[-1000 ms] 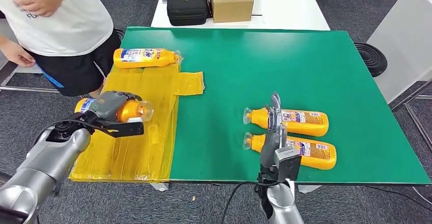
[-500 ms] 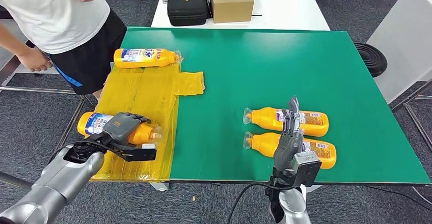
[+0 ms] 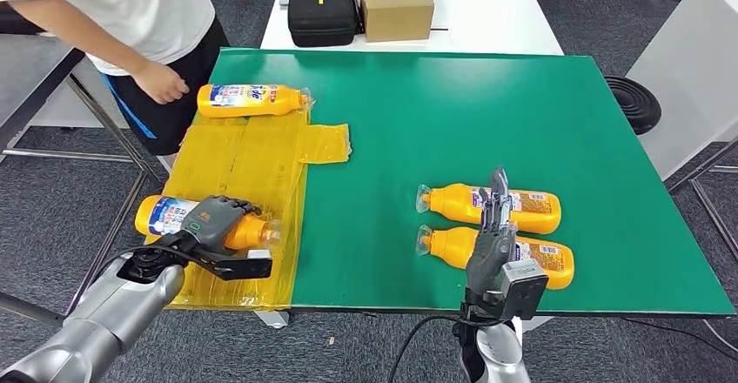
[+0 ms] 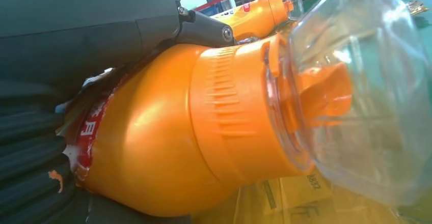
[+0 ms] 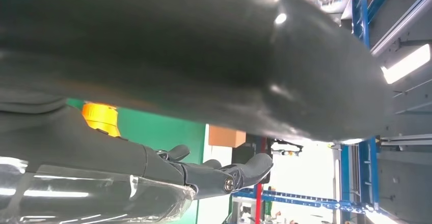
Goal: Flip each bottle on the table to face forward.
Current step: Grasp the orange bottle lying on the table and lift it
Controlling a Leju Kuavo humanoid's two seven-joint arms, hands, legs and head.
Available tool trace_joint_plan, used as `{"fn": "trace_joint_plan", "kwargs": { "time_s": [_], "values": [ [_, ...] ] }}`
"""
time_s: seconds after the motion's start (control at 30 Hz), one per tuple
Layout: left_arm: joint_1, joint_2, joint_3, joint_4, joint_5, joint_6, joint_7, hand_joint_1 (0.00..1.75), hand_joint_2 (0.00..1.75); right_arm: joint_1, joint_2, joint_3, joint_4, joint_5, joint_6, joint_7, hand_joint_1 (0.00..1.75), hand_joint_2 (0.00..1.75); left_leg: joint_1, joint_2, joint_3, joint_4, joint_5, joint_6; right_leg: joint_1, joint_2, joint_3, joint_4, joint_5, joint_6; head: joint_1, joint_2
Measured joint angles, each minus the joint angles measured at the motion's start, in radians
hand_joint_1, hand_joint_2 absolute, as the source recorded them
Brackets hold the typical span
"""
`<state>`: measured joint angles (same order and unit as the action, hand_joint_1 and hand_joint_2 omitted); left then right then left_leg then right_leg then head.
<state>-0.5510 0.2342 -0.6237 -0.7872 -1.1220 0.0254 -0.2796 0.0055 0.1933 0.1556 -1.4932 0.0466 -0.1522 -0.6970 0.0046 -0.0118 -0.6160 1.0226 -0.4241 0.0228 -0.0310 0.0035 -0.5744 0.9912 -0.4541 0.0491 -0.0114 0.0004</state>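
Note:
Several orange bottles with clear caps lie on their sides. My left hand [image 3: 211,218] grips one bottle [image 3: 165,214] at the front of the yellow sheet [image 3: 235,165]; the left wrist view shows its neck [image 4: 193,132] and clear cap [image 4: 356,91] close up. Another bottle [image 3: 252,99] lies at the sheet's far end. Two bottles [image 3: 522,207] [image 3: 540,261] lie side by side on the green mat [image 3: 452,122], caps pointing left. My right hand [image 3: 492,235] stands upright in front of them, fingers [image 5: 214,173] extended and holding nothing.
A person [image 3: 130,17] stands at the table's far left corner, one hand [image 3: 161,81] near the far bottle. A black case [image 3: 320,9] and a cardboard box [image 3: 396,0] sit on a white table behind. A black round base [image 3: 634,100] lies on the floor at right.
My left hand has brought its bottle down and toward the sheet's front edge. My right hand shifted slightly right. The person shifted right, moving a hand toward the far bottle.

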Motion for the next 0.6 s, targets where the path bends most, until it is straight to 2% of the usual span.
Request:
{"fn": "trace_joint_plan", "kwargs": {
  "time_s": [0.07,0.13,0.17,0.6],
  "values": [
    [-0.005,0.0,0.0,0.005,-0.007,-0.02,-0.001,0.35,1.75,-0.001,0.0,0.0,0.005,-0.004,0.0,0.0,0.0,0.0,0.0,0.0,0.001,0.0,0.0,0.0,0.0,0.0,0.001,0.0,0.0,0.0,0.0,0.0],
    [-0.011,0.0,-0.001,0.012,-0.011,-0.047,-0.004,0.11,1.75,-0.004,0.0,0.0,0.01,-0.009,0.0,0.0,0.0,0.0,0.0,0.0,0.001,0.0,0.0,0.0,0.0,0.0,0.001,0.0,0.0,0.0,0.0,0.0],
    [-0.014,0.0,-0.002,0.016,-0.013,-0.062,-0.008,0.04,1.75,-0.006,0.0,0.0,0.014,-0.012,0.0,0.0,0.0,0.0,0.0,0.0,0.001,0.0,0.0,0.0,0.0,0.0,0.001,0.0,0.0,0.0,0.0,0.0],
    [-0.096,0.006,-0.048,0.082,-0.018,-0.208,-0.075,0.0,1.75,-0.047,0.0,0.0,0.054,-0.046,-0.027,0.0,0.0,0.0,0.0,0.001,0.002,0.0,0.0,0.0,0.001,0.001,0.002,0.0,0.0,0.0,0.0,0.0]
  ]
}}
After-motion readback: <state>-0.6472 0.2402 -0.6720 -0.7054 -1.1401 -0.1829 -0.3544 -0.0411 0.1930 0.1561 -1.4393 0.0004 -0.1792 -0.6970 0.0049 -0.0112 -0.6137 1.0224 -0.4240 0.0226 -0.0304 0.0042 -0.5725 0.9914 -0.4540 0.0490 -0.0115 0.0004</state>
